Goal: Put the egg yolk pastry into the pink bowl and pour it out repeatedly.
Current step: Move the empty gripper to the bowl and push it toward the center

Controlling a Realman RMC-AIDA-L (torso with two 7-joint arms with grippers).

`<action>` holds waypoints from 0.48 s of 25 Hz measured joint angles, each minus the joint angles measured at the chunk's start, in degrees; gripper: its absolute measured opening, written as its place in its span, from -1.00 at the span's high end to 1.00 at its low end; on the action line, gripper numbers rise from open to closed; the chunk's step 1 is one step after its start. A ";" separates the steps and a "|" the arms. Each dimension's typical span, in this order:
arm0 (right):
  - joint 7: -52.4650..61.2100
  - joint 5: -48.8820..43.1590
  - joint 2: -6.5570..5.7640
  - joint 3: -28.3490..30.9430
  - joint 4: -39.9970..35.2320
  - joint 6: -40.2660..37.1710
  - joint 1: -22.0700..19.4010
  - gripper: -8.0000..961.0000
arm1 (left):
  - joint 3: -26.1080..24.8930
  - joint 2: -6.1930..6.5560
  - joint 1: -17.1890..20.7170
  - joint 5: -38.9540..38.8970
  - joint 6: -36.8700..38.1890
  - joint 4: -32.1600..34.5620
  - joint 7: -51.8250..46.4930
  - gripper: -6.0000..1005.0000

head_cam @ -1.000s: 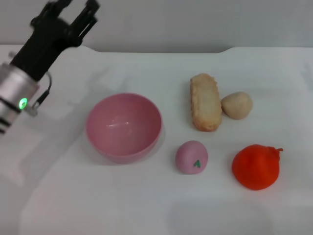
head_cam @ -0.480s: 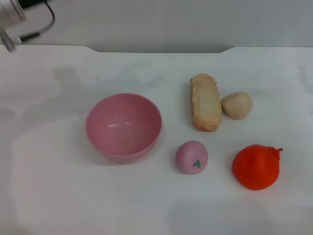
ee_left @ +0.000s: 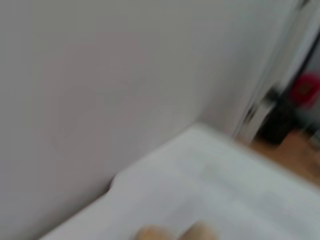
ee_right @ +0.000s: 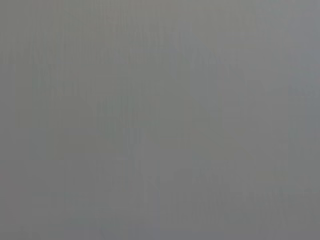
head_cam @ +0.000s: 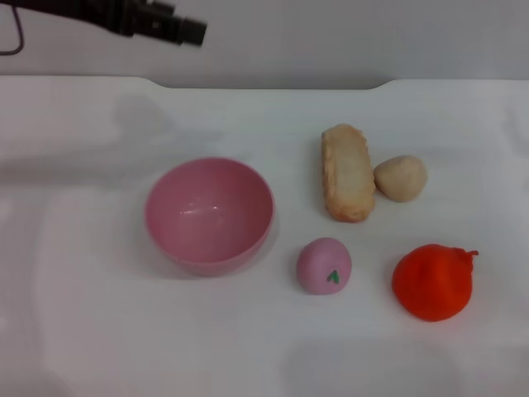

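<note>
The round pink bowl (head_cam: 209, 215) looks like smooth plastic with a faint sheen inside. The small beige egg yolk pastry (head_cam: 401, 178) is matt and dough-like. The oblong tan bread (head_cam: 347, 172) has a rough, crumbly crust. The white bench (head_cam: 99, 314) is smooth and matt.

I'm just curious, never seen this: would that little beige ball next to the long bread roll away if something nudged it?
Probably a little: the egg yolk pastry looks roundish, nothing pins it. Its matte surface suggests little slip. The long bread beside it might block it.
</note>
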 joint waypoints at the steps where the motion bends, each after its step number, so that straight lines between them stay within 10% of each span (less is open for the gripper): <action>1: 0.00 0.00 0.00 0.00 0.00 0.01 0.00 -0.73 | -0.15 -0.66 -0.30 4.35 0.68 2.28 -2.76 -0.50; 5: -0.02 0.00 -0.03 0.01 -0.01 0.02 -0.29 -0.73 | 0.21 -4.44 -0.55 17.53 1.65 9.88 -9.19 -0.50; 10: -0.03 0.00 0.00 0.01 0.18 0.01 -0.67 -0.73 | 2.05 -14.13 -0.55 40.00 2.89 19.24 -13.21 -0.50; 12: -0.03 0.00 0.03 -0.05 0.29 -0.05 -0.72 -0.73 | 4.52 -14.99 0.11 43.01 1.57 19.90 -14.99 -0.50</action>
